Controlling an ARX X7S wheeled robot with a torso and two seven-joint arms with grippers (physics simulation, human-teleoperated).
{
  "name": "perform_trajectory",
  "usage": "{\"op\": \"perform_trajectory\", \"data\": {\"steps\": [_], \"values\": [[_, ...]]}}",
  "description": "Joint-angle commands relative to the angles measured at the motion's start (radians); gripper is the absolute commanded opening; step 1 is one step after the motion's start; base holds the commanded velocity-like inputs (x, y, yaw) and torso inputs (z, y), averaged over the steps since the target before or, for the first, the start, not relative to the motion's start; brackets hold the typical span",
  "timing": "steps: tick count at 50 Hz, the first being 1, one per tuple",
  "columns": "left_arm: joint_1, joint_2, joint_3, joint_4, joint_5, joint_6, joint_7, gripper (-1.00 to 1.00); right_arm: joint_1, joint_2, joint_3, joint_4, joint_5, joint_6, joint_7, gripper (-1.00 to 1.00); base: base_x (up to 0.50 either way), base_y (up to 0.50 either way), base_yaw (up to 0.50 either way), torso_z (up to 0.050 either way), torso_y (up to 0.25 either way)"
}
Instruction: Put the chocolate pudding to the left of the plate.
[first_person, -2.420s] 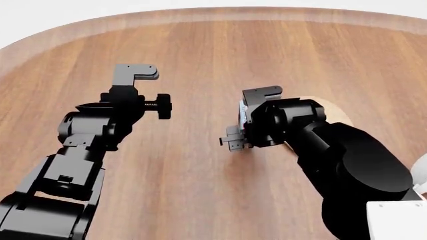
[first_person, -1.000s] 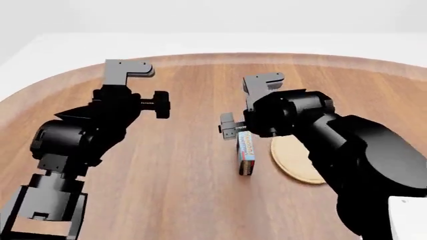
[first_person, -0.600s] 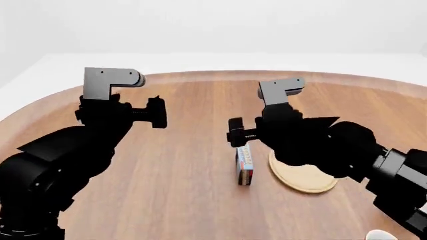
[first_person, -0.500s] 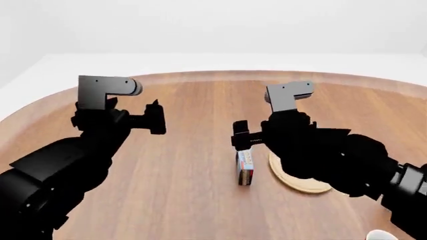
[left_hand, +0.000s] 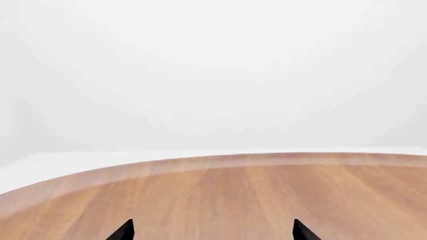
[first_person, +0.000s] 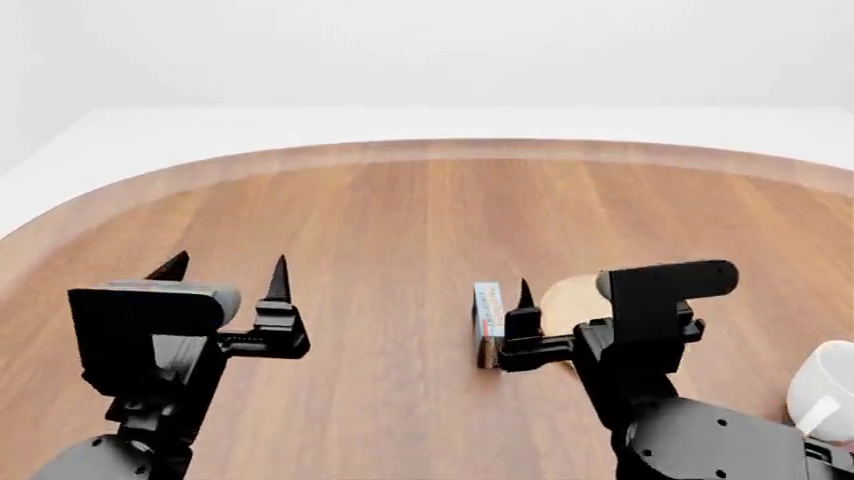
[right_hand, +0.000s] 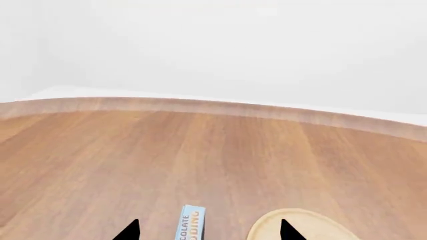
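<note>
The chocolate pudding (first_person: 489, 315) is a small carton with a light blue printed face and dark sides. It rests on the wooden table (first_person: 400, 200) just left of the tan plate (first_person: 571, 296), close to its rim. It also shows in the right wrist view (right_hand: 190, 226), beside the plate (right_hand: 303, 227). My right gripper (first_person: 583, 305) is open and empty, drawn back on the near side of the carton and apart from it; its tips (right_hand: 208, 231) frame carton and plate. My left gripper (first_person: 224, 270) is open and empty over bare table at the left (left_hand: 212, 232).
A white mug (first_person: 827, 385) stands at the right edge of the head view, near my right arm. The round table's far rim (first_person: 441, 148) curves across the back, with white floor beyond it.
My right gripper has let go of the pudding, which now rests left of the plate. Both arms have pulled back toward me and sunk low in the head view.
</note>
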Motion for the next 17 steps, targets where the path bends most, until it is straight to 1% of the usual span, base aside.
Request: {"op": "perform_trajectory", "data": {"steps": [1, 6, 15, 17], "values": [[0.253, -0.018, -0.034, 0.143, 0.102, 0.201, 0.016, 1.00, -0.168, 0.112, -0.023, -0.175, -0.263, -0.174, 0.100, 1.00, 0.00, 0.00, 0.00, -0.007, 0.250], [0.325, -0.010, -0.032, 0.152, 0.157, 0.283, 0.027, 1.00, -0.214, 0.144, -0.031, -0.219, -0.355, -0.211, 0.145, 1.00, 0.00, 0.00, 0.00, -0.007, 0.250], [0.419, 0.002, -0.045, 0.174, 0.203, 0.396, 0.044, 1.00, -0.287, 0.199, -0.025, -0.246, -0.453, -0.326, 0.176, 1.00, 0.00, 0.00, 0.00, -0.006, 0.250], [0.436, 0.002, -0.047, 0.186, 0.212, 0.412, 0.045, 1.00, -0.294, 0.214, -0.024, -0.264, -0.473, -0.333, 0.188, 1.00, 0.00, 0.00, 0.00, 0.000, 0.059]]}}
